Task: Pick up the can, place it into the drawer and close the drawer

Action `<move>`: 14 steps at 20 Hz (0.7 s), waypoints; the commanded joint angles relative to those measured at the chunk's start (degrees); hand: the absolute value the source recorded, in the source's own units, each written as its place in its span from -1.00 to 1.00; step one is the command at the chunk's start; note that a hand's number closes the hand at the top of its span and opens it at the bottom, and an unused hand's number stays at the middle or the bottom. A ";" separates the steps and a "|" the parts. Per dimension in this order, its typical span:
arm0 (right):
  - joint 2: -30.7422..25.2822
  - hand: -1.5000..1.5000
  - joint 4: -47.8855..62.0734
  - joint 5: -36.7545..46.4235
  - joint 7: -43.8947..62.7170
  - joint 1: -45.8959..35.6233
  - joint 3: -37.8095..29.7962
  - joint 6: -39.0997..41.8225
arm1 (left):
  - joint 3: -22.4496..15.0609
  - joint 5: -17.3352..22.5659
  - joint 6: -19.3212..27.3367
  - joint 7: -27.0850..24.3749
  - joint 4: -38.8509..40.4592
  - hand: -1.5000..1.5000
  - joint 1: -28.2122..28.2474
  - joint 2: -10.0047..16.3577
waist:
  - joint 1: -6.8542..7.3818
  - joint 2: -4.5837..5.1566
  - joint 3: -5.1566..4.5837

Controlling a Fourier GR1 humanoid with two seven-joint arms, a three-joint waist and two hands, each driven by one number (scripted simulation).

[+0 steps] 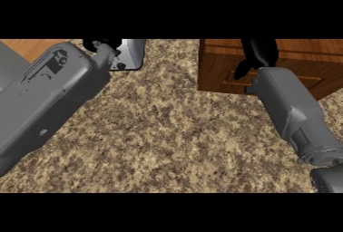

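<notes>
A silvery can (133, 54) shows at the top edge, left of the middle, partly cut off by the frame. My left hand (102, 45) sits right against its left side at the end of the big grey forearm; most of the hand is hidden. The wooden drawer unit (221, 74) stands at the top right, its panelled front facing me. My right hand (258, 50) rests against that front near the top edge, open, with the thumb (240, 71) pointing down over the panel. The inside of the drawer is not visible.
The speckled stone counter (167, 136) fills the middle and lower view. A strip of wooden surface (26, 47) shows at the top left behind my left forearm (47, 99). My right forearm (295, 113) runs in from the lower right corner.
</notes>
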 commanded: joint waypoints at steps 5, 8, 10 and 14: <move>-1.33 -1.00 2.29 -2.38 -2.42 -5.89 -2.80 1.66 | 0.18 -0.61 -0.21 0.76 -3.25 -1.00 2.68 0.81 | 1.00 0.16 -0.22; -0.26 -1.00 2.24 -8.16 -7.66 -8.79 -7.50 7.38 | -0.40 -0.61 0.03 2.14 -4.93 -1.00 1.97 0.77 | 1.70 0.01 -0.08; 1.98 -1.00 2.37 -13.84 -10.53 -6.88 -12.59 8.26 | 0.14 -0.36 -0.06 2.10 -5.13 -1.00 3.36 1.52 | 1.08 -0.21 -0.02; 3.34 -1.00 2.20 -21.67 -14.56 -7.22 -20.00 11.99 | 0.43 -0.74 0.15 1.11 -5.59 -1.00 4.84 1.54 | 0.57 -0.14 -0.01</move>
